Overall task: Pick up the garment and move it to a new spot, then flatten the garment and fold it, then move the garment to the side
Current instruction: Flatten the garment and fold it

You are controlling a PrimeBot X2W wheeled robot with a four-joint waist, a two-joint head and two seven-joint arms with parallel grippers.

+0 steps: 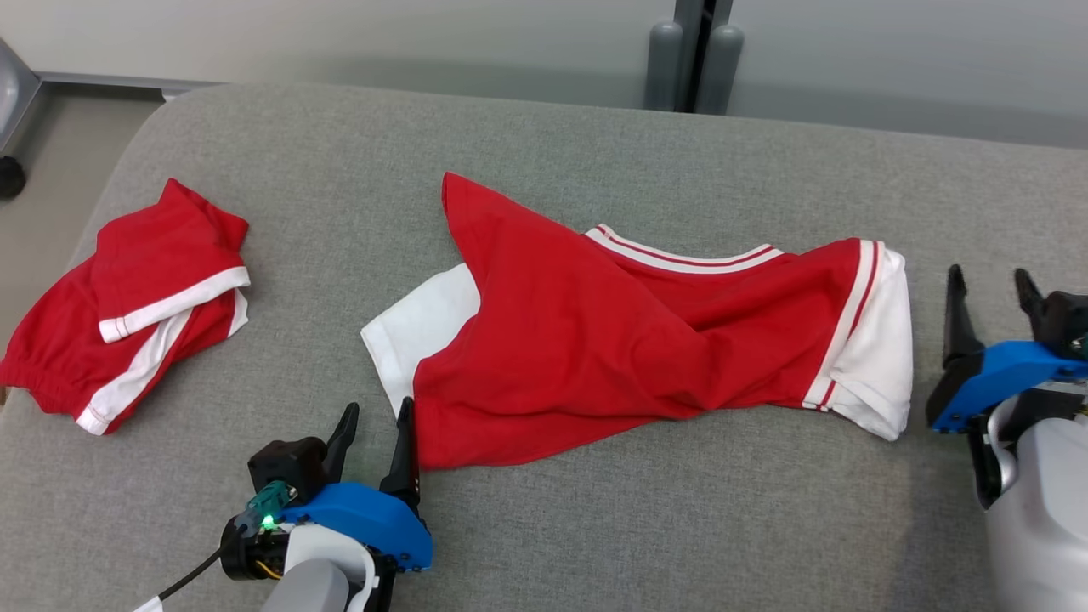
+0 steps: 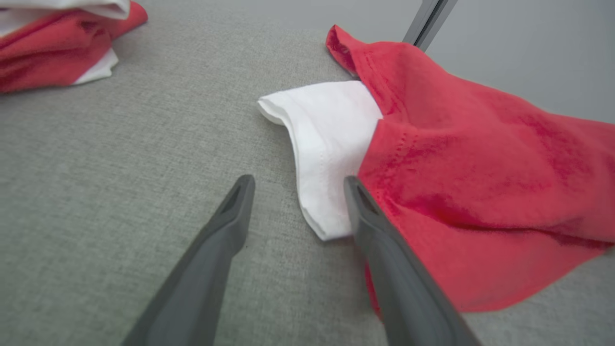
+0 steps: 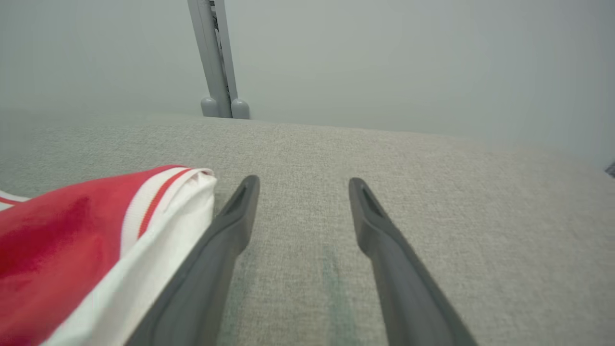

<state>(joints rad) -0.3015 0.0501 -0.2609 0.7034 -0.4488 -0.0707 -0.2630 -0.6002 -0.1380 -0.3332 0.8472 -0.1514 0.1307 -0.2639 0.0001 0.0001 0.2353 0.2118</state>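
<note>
Well, edges: the grey padded surface (image 1: 595,527) ends in a rounded far rim below the wall and curves away at its far left corner, where a strip of floor (image 1: 51,161) shows. Its near and right limits lie outside the head view.
Open room: bare cloth runs along the whole near side in front of the garment and across the far side behind it. There is also a wide bare gap between the garment and the folded red-and-white pile (image 1: 144,297) at the left.
Garment: the red garment (image 1: 612,340) with white trim lies crumpled and partly twisted across the middle of the surface. One white sleeve pokes out at its left end, another is bunched at its right end, and the striped collar is on the far side.
Left gripper: the left gripper (image 1: 378,406) sits at the garment's near left corner, fingers spread and holding nothing. One finger lies right at the red hem, just below the white sleeve, though whether it touches cannot be told. The other finger is over bare cloth.
Right gripper: the right gripper (image 1: 988,274) stands just beside the garment's right end, clear of the bunched white sleeve, with fingers spread and empty over bare surface.
Room: a pale grey wall stands behind the surface, with a grey post (image 1: 697,51) at the far rim near the middle.
</note>
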